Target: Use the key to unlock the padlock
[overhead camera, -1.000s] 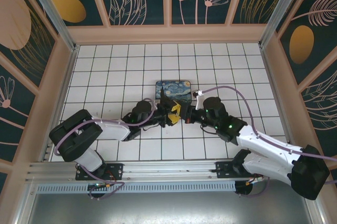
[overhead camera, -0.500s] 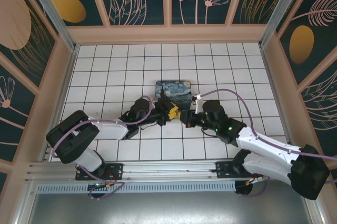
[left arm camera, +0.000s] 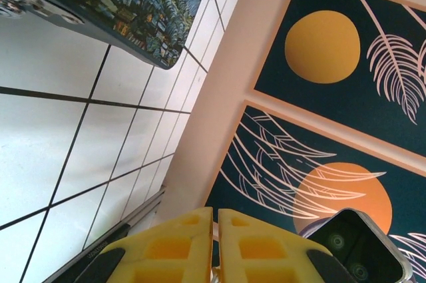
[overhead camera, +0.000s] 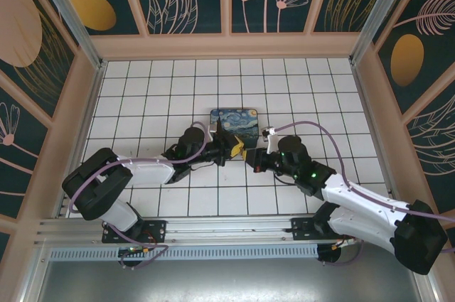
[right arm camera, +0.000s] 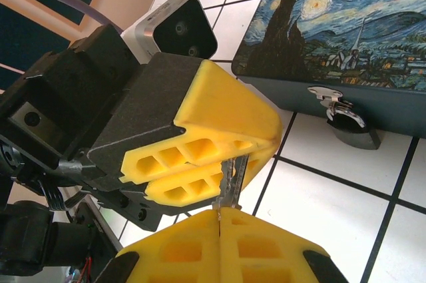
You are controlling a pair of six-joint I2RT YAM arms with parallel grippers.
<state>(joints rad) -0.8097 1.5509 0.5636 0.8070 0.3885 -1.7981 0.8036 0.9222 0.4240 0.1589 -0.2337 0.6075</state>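
The right claw (right arm camera: 219, 220) was pressed shut on the key (right arm camera: 225, 186), whose thin metal blade stood up out of its yellow pads. The left claw (right arm camera: 233, 163) had its fingers narrowed onto the upper part of that same blade, reaching in from the 9 o'clock side in the overhead view while the right claw reached in from 3 o'clock. In the left wrist view its pads showed just a thin slit between them. With both claws on one small key above the tiled table (right arm camera: 319, 196), this looked like a handover or a regrip, probably to give one claw a firmer, better-aimed hold before it went to the lock.

The padlock (right arm camera: 351, 130) hung from the clasp on the near side wall of the blue painted tin (right arm camera: 353, 23), at about 2 o'clock from the key in the right wrist view and apart from it. It hung there with its shackle through the clasp, so it appeared to be locked. The tin lay flat at 12 o'clock from the two claws, its clasp side turned towards them, which kept the padlock within easy reach.
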